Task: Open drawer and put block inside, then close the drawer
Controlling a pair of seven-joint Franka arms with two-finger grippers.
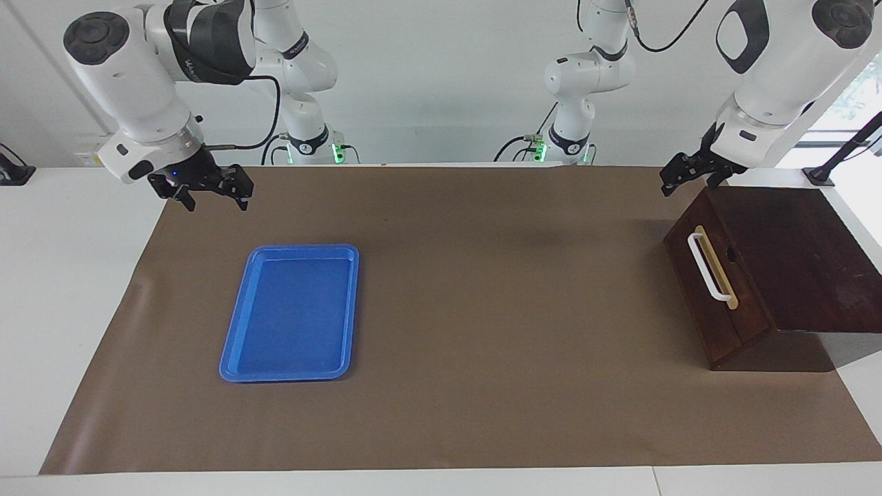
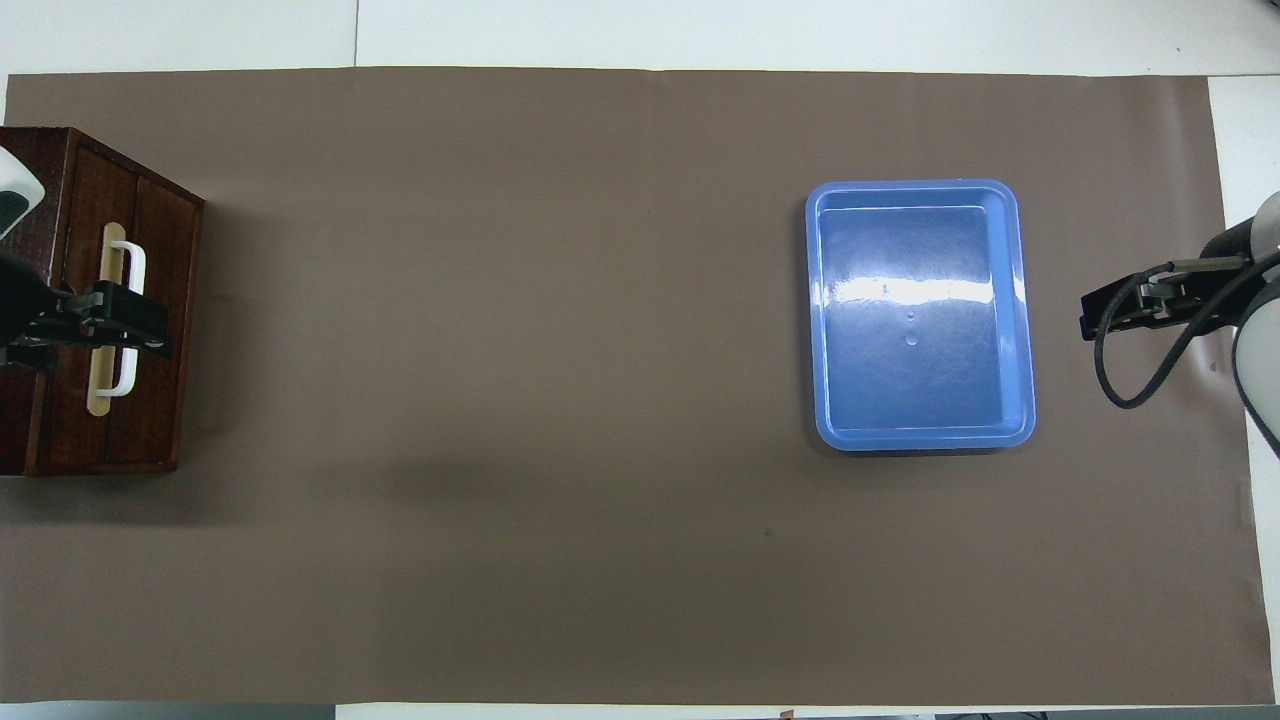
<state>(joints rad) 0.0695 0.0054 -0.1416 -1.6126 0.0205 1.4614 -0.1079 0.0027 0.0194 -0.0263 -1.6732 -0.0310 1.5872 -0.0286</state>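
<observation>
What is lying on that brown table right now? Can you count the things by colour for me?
Blue: 1, the tray
Dark brown: 1, the wooden box with its drawer shut
White: 1, the handle on the drawer front
Yellow: 0, no block is in sight
Total: 3

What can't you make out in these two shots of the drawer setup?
- Block: in neither view; nothing yellow shows.
- Drawer inside: hidden in both views by its closed front.
- Wooden box: cut off by the overhead view's edge.
- Handle: its middle is covered in the overhead view by the raised left hand.
- Right arm: mostly cut off by the overhead view's edge.
</observation>
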